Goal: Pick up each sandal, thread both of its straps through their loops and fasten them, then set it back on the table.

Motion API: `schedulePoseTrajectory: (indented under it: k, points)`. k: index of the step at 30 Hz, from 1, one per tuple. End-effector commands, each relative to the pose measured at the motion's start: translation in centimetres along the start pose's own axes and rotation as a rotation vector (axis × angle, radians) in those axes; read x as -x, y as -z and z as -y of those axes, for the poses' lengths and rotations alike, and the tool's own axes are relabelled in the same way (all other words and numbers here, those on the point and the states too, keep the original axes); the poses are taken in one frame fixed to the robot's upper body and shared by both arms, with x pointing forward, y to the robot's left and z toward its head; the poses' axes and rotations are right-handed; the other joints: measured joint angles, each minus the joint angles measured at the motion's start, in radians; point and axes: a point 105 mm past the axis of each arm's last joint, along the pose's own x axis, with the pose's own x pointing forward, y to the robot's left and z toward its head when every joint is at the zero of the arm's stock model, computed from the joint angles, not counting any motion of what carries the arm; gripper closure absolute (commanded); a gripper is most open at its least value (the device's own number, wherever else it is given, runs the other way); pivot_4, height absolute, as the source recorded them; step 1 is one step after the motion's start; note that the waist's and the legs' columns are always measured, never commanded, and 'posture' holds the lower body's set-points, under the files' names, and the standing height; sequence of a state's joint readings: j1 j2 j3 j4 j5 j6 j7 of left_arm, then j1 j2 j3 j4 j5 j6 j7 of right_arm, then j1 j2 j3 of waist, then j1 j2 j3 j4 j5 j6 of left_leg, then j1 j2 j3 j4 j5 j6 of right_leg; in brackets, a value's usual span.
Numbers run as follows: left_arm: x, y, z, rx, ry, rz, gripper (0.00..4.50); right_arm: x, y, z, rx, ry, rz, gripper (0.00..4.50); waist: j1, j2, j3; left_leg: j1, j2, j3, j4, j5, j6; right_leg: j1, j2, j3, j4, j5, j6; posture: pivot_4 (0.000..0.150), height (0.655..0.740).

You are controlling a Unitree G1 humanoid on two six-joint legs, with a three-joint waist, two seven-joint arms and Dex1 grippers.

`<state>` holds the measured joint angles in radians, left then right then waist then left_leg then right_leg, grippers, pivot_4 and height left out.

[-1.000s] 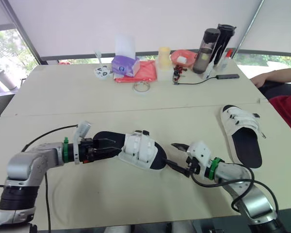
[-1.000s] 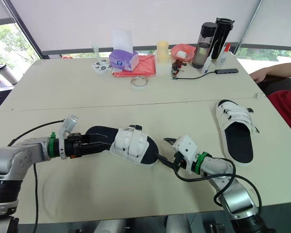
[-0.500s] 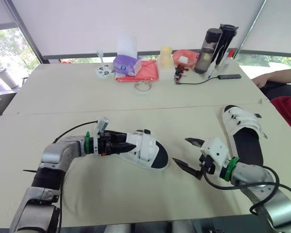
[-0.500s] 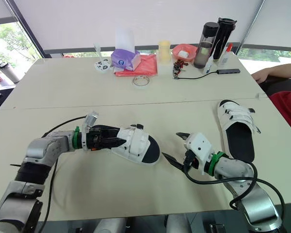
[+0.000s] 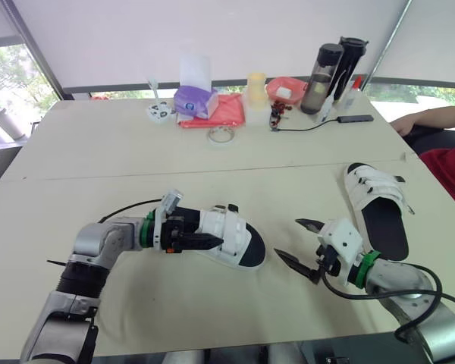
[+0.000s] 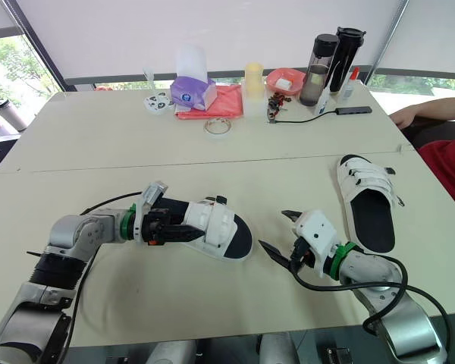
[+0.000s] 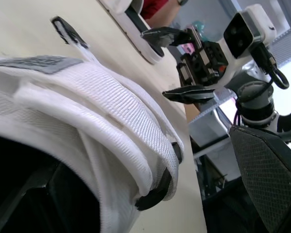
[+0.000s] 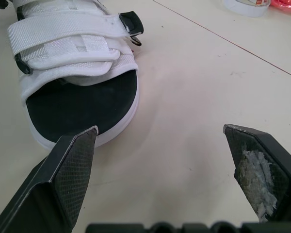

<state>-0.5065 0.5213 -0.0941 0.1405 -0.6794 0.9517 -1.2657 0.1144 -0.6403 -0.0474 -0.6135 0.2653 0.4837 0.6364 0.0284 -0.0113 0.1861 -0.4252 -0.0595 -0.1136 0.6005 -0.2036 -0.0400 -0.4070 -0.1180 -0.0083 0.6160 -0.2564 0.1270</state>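
The beige table (image 5: 303, 155) bears a white sandal (image 5: 235, 236) at six o'clock, a second sandal (image 5: 375, 189) at three, and a tissue box (image 5: 196, 101), tape roll (image 5: 221, 136) and bottles (image 5: 322, 68) at twelve.

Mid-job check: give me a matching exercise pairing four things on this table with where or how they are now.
1. left white strapped sandal
2. right white strapped sandal
3. right end effector
4. purple tissue box

A. open, between the sandals
B. by the cream table's right edge
C. far side, beside red cloth
D. mid-table, close to the robot

Pairs: 1-D, 2-B, 3-A, 4-C.
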Motion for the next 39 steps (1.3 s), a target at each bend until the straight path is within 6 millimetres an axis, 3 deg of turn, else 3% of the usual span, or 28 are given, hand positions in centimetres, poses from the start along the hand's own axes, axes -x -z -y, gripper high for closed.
schedulePoseTrajectory:
  k: [1,3,10,11,16,20,23,26,29,32,35,39]
  points:
    - [-1.4,-0.4,-0.1,0.006,0.017,0.020,0.25,-0.1,-1.1,-0.1,0.053,-0.005,0.036,0.01,0.002,0.000,0.000,0.000,0.000,0.000,0.000,0.000,0.000,0.000,0.000,0.000,0.000,0.000,0.000,0.150,0.7400]
    - [-1.9,-0.8,-0.4,0.019,0.009,0.049,0.76,-0.2,-1.1,-0.1,0.056,-0.005,0.037,0.00,0.006,0.000,0.000,0.000,0.000,0.000,0.002,0.000,0.000,0.001,0.000,0.000,0.001,0.000,0.000,0.150,0.7400]
    - [-2.7,-1.5,-0.1,0.026,0.032,0.086,4.29,-0.2,-0.9,-0.3,0.056,0.001,0.034,0.00,0.007,0.000,0.000,-0.001,0.000,0.000,0.009,0.000,0.000,0.002,0.000,0.000,0.005,0.000,0.000,0.150,0.7400]
    - [-2.7,-1.6,0.0,0.030,0.033,0.095,4.48,-0.2,-0.9,-0.3,0.056,0.002,0.034,0.00,0.008,0.000,0.000,-0.001,0.000,0.000,0.010,0.000,0.000,0.002,0.000,0.000,0.006,0.000,0.000,0.150,0.7400]
    - [-2.8,-4.0,0.8,0.044,0.039,0.214,4.48,-0.2,-0.7,-0.3,0.055,0.010,0.031,0.00,0.008,0.000,0.000,-0.001,0.000,-0.001,0.013,0.000,0.000,0.002,0.000,0.000,0.009,0.000,0.000,0.150,0.7400]
    - [-3.9,-8.2,1.3,0.017,-0.044,0.416,4.48,-0.4,-0.7,-0.2,0.047,0.021,0.038,0.00,0.014,-0.003,0.002,-0.001,-0.001,-0.002,0.014,0.000,0.000,0.001,0.000,0.000,0.011,0.000,0.001,0.150,0.7400]
    - [-4.0,-11.4,-1.2,0.058,-0.287,0.619,4.48,-0.5,-0.9,0.2,0.034,0.043,0.056,0.00,0.011,-0.004,0.002,-0.001,-0.001,-0.002,0.016,0.000,0.000,0.002,0.000,0.000,0.012,0.001,0.003,0.150,0.7400]
    - [-2.4,-13.7,-3.9,0.094,-0.578,0.852,4.48,-0.8,-1.8,1.2,0.003,0.087,0.107,0.00,0.004,-0.005,0.003,0.001,-0.002,-0.001,0.016,0.000,0.000,0.002,0.000,0.002,0.012,0.004,0.006,0.150,0.7400]
    - [-1.5,-14.5,-4.7,0.116,-0.704,0.981,4.48,-0.9,-2.5,2.1,-0.013,0.129,0.146,0.00,-0.001,-0.005,0.003,0.001,-0.002,0.002,0.015,0.000,0.000,0.002,0.001,0.002,0.012,0.004,0.006,0.150,0.7400]
    - [-1.4,-15.2,-4.8,0.185,-0.720,1.101,4.48,-1.2,-2.9,2.5,-0.014,0.149,0.163,0.00,0.005,-0.007,0.004,0.000,-0.002,0.002,0.015,0.000,0.000,0.000,0.002,0.002,0.012,0.004,0.006,0.150,0.7400]
    - [-3.0,-15.8,-6.2,0.418,-0.691,1.241,4.48,-1.8,-3.0,2.5,-0.001,0.140,0.169,0.00,0.014,-0.008,0.005,0.000,-0.003,0.002,0.016,0.000,0.000,0.001,0.002,0.002,0.012,0.004,0.006,0.150,0.7400]
    - [-5.4,-16.1,-7.1,0.555,-0.600,1.278,4.48,-2.1,-3.0,2.4,0.009,0.130,0.169,0.00,0.020,-0.009,0.005,-0.002,-0.006,0.000,0.020,0.000,0.000,0.003,0.001,0.001,0.011,0.005,0.007,0.150,0.7400]
